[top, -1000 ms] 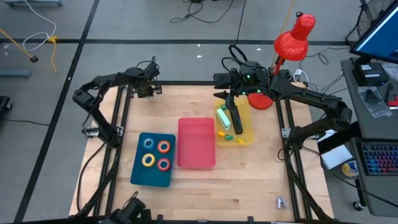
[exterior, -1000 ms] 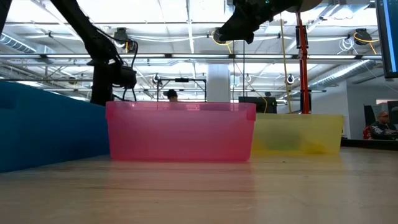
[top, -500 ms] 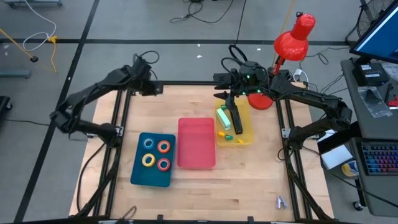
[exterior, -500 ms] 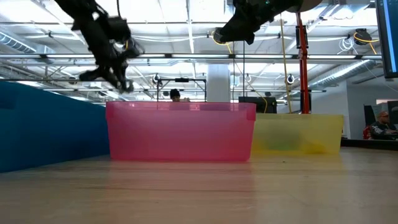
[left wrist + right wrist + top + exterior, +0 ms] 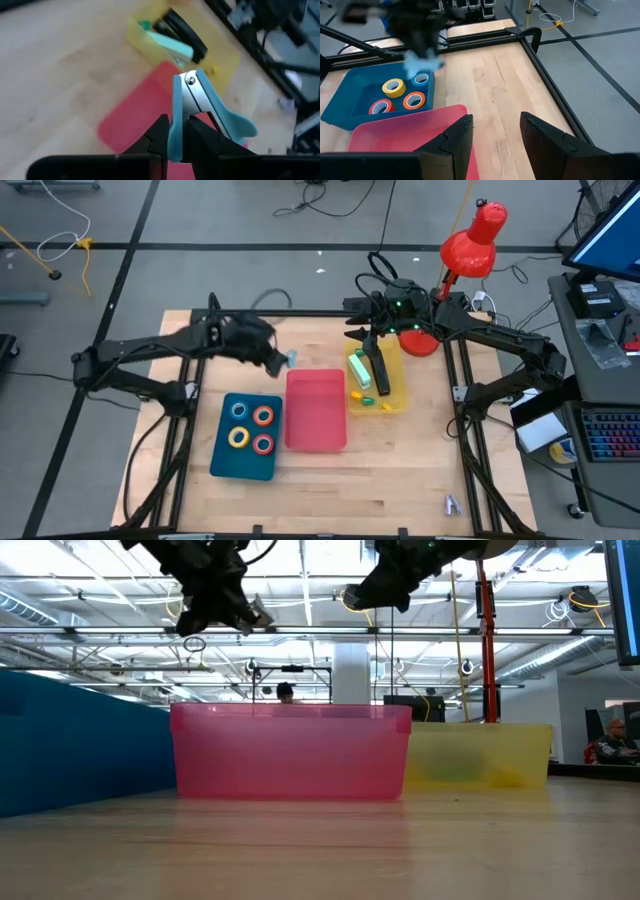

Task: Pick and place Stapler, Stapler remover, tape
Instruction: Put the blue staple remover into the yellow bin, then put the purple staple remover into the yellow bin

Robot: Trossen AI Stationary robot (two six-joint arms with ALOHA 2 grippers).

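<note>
Swinging in from the table's back-left corner over the last second, the left gripper [image 5: 283,359] had come to hang just off the pink tray's [image 5: 316,411] far-left corner, at about ten o'clock from that tray's middle. Its fingers were clamped on the stapler remover [image 5: 197,107], a pale blue claw tool with a steel hinge plate, pinched by one blue handle so the rest stuck out ahead of the fingertips. In the low view the gripper rode well above the pink tray's rim, with clear air beneath it.

Outward from there, the blue tray [image 5: 222,462] lay at about seven o'clock from the gripper and held all four rolls of tape [image 5: 251,427]: blue, orange, yellow and red. The yellow tray [image 5: 398,395] sat at three o'clock from the pink one and held the stapler [image 5: 378,367] beside a green one. Over it the right gripper [image 5: 493,131] waited with its fingers parted and nothing between them.

The pink tray looked like the remover's place. To do it well, the carry probably needed to go on toward four o'clock until the tool sat over the tray's floor, then drop below the rim before letting go, since the remover hung off-centre and could tip or bounce out.
</note>
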